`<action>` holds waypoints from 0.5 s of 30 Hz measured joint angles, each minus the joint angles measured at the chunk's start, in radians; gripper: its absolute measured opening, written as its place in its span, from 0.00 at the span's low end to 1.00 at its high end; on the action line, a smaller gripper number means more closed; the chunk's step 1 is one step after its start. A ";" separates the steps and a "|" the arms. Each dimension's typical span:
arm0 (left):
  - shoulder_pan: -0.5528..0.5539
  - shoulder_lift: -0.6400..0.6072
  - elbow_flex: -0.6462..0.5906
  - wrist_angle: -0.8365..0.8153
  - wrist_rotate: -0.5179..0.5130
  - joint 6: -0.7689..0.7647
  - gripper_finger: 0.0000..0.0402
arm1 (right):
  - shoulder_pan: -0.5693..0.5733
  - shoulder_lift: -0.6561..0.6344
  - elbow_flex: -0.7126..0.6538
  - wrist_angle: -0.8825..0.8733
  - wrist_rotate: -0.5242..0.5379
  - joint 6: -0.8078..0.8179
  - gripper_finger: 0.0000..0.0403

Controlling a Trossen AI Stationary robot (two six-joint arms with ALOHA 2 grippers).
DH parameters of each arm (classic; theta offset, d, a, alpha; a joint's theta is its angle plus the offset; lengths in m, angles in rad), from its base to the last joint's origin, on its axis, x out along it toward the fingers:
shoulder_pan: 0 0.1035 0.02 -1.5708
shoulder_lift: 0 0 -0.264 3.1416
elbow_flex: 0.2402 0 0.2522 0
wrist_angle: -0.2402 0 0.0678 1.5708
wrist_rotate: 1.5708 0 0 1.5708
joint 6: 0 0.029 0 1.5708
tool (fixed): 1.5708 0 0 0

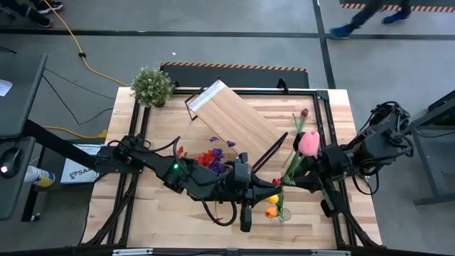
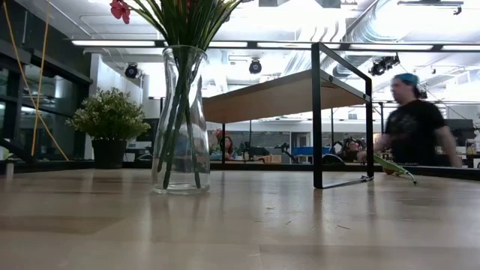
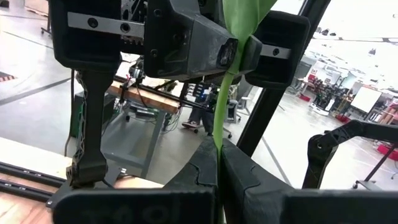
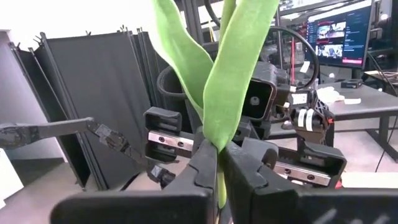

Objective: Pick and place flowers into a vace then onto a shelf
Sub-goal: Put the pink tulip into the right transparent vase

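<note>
1. The left hand point(image 3: 217, 180) is pinched tight on a thin green stem, and the right hand point(image 4: 217, 177) is clamped just as tightly on the stem and leaves of the pink tulip point(image 1: 308, 143). The two hands face each other closely above the front of the surface point(image 1: 163, 227), so both seem to grip the same flower.
2. The vase point(image 2: 180, 120) stands upright on the surface with several flowers point(image 1: 207, 158) already in it. Yellow and orange tulips point(image 1: 272, 206) lie near the front edge, and a dark maroon one point(image 1: 304, 113) lies toward the back right.
3. The shelf point(image 1: 234, 124) sits at an angle behind the hands, on black legs.
4. Risk: with both hands locked on one stem, any pull apart could bend or snap it. One must let go first.
5. Risk: the blooms already crowd the vase mouth, so a new stem may catch on them or tip the glass.
6. The arms cross near the vase and could knock it.
7. A bushy potted plant point(image 1: 152, 86) stands at the back left corner, well apart. A person point(image 2: 412, 127) is visible in the room beyond.
</note>
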 joint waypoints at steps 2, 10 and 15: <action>0.000 0.000 0.000 0.000 0.000 0.000 0.08 | 0.000 0.000 0.000 0.000 0.000 -0.001 0.02; 0.000 0.000 0.000 0.000 0.023 -0.002 0.08 | 0.000 0.000 0.000 0.000 -0.006 0.000 0.01; 0.000 0.000 0.000 -0.002 0.023 -0.009 0.29 | 0.001 0.000 0.000 0.002 -0.010 0.000 0.01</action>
